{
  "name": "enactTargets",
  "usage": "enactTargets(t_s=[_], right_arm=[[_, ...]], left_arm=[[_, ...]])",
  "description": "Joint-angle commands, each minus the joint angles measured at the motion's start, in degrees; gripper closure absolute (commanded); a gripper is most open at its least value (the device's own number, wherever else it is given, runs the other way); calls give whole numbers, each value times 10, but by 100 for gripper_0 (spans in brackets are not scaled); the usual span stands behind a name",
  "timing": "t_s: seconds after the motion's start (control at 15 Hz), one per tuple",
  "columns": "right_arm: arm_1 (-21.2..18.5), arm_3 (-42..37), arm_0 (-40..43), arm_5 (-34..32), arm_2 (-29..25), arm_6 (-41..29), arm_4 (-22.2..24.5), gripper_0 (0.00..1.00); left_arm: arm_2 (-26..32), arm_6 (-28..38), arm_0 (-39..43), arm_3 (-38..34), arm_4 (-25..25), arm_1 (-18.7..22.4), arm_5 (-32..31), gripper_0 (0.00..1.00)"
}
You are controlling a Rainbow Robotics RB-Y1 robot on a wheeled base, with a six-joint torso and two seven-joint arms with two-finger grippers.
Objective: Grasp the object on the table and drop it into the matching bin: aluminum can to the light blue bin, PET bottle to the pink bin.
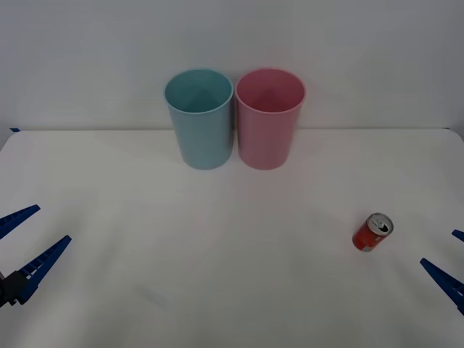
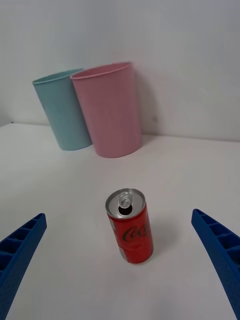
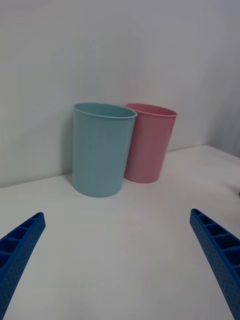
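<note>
The light blue bin point(image 1: 199, 118) and the pink bin point(image 1: 269, 117) stand upright side by side at the far middle of the desk point(image 1: 217, 275), blue on the left, pink on the right, their walls just beside each other or touching (which one is hard to tell). Both are open at the top, and what can be seen of their insides holds nothing; the bottoms are not fully visible.

The aluminum can point(image 1: 373, 232) stands upright on the near right part of the desk, well apart from the bins. It is a small red can with a silver top and pull tab, dark script on its side and a silver band at the base (far shorter than either bin).

The right hand point(image 2: 120, 260) hovers well above the desk at the near right, fingers spread wide, with the can standing just beyond and between them, touched by neither. The left hand point(image 1: 25, 239) hangs at the near left edge, also wide open, holding nothing, facing the two bins.
</note>
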Motion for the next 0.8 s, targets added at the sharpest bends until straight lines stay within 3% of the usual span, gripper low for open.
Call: enactTargets(t_s=[0.07,0.33,0.8], right_arm=[[-3,24,0,0,7,17,15,0],[-3,51,-2,7,13,86,27,0],[-1,115,-27,15,60,98,8,0]], left_arm=[[0,0,0,0,0,0,0,0],[0,0,0,0,0,0,0,0],[0,0,0,0,0,0,0,0]])
